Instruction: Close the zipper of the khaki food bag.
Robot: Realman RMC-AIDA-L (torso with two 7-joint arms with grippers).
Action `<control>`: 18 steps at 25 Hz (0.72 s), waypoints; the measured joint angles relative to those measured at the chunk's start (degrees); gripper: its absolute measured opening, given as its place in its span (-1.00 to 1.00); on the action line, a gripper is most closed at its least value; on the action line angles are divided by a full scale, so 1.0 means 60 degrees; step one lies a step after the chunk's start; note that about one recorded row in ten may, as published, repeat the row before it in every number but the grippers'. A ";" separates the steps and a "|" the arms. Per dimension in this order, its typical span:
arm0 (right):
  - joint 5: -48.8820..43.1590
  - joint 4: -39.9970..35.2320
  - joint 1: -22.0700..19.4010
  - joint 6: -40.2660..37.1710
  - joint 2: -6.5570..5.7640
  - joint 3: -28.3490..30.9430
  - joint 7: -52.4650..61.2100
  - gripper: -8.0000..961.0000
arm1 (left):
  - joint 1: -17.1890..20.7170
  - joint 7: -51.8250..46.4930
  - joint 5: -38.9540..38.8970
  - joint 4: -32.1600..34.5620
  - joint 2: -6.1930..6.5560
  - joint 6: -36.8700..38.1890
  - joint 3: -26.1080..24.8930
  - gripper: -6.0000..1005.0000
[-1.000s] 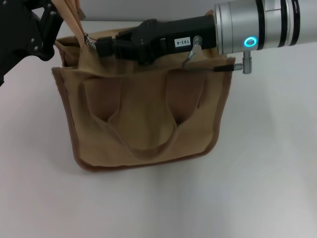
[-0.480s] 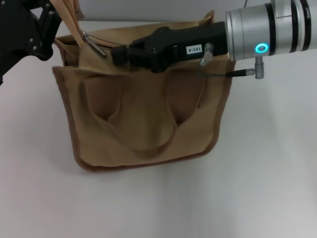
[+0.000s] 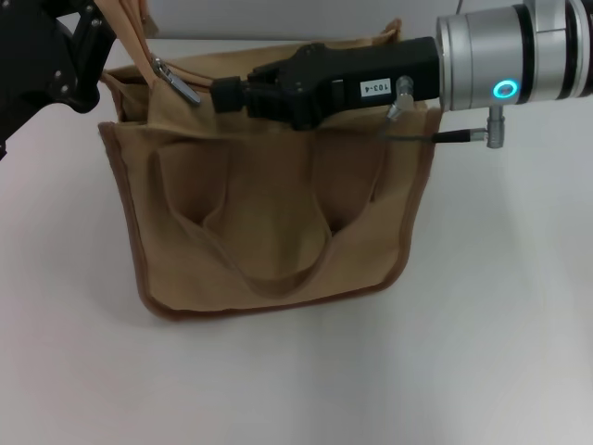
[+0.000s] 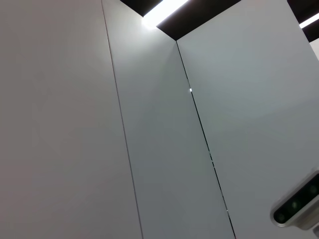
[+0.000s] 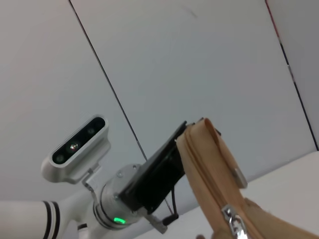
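Note:
The khaki food bag [image 3: 269, 213] stands on the white table in the head view. Its zipper runs along the top panel, and the silver pull tab [image 3: 181, 85] lies near the bag's left end, pointing right. My right gripper [image 3: 220, 93] reaches in over the bag's top; its dark tip looks shut and sits just right of the tab, with a sliver of fabric between them. My left gripper [image 3: 109, 32] at the top left is shut on the tan fabric tab [image 3: 130, 28] at the bag's left end, holding it up. The right wrist view shows that tab [image 5: 204, 164] and the pull [image 5: 234, 221].
White tabletop [image 3: 482, 352] surrounds the bag. The right arm's silver wrist [image 3: 510, 65] spans the upper right above the bag's far corner. The left wrist view holds mostly grey wall panels [image 4: 149, 149].
My right gripper has drawn to the right along the bag's top, away from the pull tab. The tab has swung out toward it, while its slider stays near the left end. The left gripper holds still.

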 joint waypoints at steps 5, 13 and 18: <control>0.0037 0.0081 0.0261 0.0376 0.0034 -0.0116 -0.0069 -0.98 | -0.0023 -0.0009 0.0000 0.0000 -0.0009 0.0031 0.0016 -0.95; 0.0192 0.0116 0.0534 0.1152 0.0068 -0.0866 -0.0157 -0.45 | -0.0024 -0.0019 0.0000 -0.0002 -0.0015 0.0113 0.0014 -0.95; 0.0484 0.0063 0.0586 0.1267 0.0078 -0.1037 -0.0161 -0.37 | -0.0024 -0.0020 -0.0001 -0.0015 -0.0015 0.0128 0.0023 -0.94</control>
